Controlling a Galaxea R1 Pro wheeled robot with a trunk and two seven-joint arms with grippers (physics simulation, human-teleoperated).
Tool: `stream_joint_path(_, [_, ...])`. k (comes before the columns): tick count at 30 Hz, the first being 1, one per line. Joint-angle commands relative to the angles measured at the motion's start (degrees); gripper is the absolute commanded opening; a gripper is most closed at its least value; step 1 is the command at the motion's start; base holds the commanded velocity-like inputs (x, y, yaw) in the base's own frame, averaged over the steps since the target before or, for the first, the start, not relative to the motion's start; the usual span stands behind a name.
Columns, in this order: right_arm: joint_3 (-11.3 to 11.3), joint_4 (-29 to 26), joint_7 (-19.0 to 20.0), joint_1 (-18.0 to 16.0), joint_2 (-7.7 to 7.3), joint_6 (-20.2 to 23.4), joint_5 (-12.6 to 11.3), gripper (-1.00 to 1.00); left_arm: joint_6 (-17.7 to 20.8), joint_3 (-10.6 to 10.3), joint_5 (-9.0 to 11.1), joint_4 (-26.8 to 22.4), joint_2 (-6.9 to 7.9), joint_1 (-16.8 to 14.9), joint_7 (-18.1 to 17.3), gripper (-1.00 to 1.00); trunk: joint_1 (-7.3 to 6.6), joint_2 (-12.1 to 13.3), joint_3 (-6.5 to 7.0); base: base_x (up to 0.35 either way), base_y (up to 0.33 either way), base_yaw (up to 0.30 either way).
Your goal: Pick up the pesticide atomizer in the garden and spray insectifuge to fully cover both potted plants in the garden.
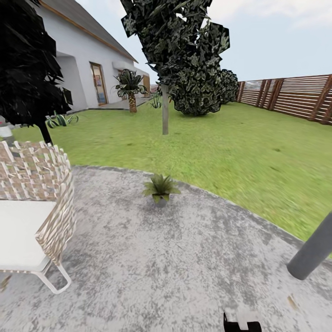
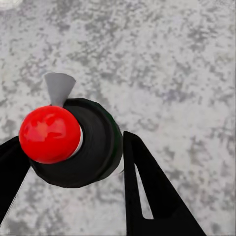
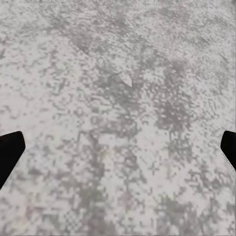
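In the left wrist view the pesticide atomizer [image 2: 93, 147], a dark round body with a red ball top and a grey nozzle, sits between the black fingers [image 2: 152, 191] of my left gripper [image 2: 73, 164], which is shut on it above the paving. My right gripper [image 3: 118, 147] is open over bare paving, with just its dark fingertips [image 3: 10, 150] at the picture's edges. One potted plant [image 1: 160, 188], a low green rosette in a small grey pot, stands on the round grey patio [image 1: 152, 258] near its far rim, ahead of me.
A woven chair [image 1: 34, 207] with a white seat stands at the left on the patio. A grey bollard lamp [image 1: 312, 251] leans in at the right. Beyond lie the lawn [image 1: 240, 152], a tree trunk [image 1: 165, 108], a wooden slat fence [image 1: 295, 94] and the house [image 1: 87, 60].
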Motion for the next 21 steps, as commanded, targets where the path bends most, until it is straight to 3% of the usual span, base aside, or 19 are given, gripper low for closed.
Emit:
stream_joint_path(1, [-0.29,0.08,-0.34,-0.04,0.00,-0.12,0.61,1.00,-0.22,0.33,-0.62,0.08,0.01,-0.04,0.26,-1.00,0.02,-0.02,-0.05,0.337,0.000,0.000])
stream_joint_path(21, [-0.29,0.07,-0.34,-0.04,0.04,-0.11,0.61,1.00,-0.22,0.33,-0.62,0.08,0.00,-0.04,0.26,-1.00,0.02,-0.02,-0.05,0.337,0.000,0.000])
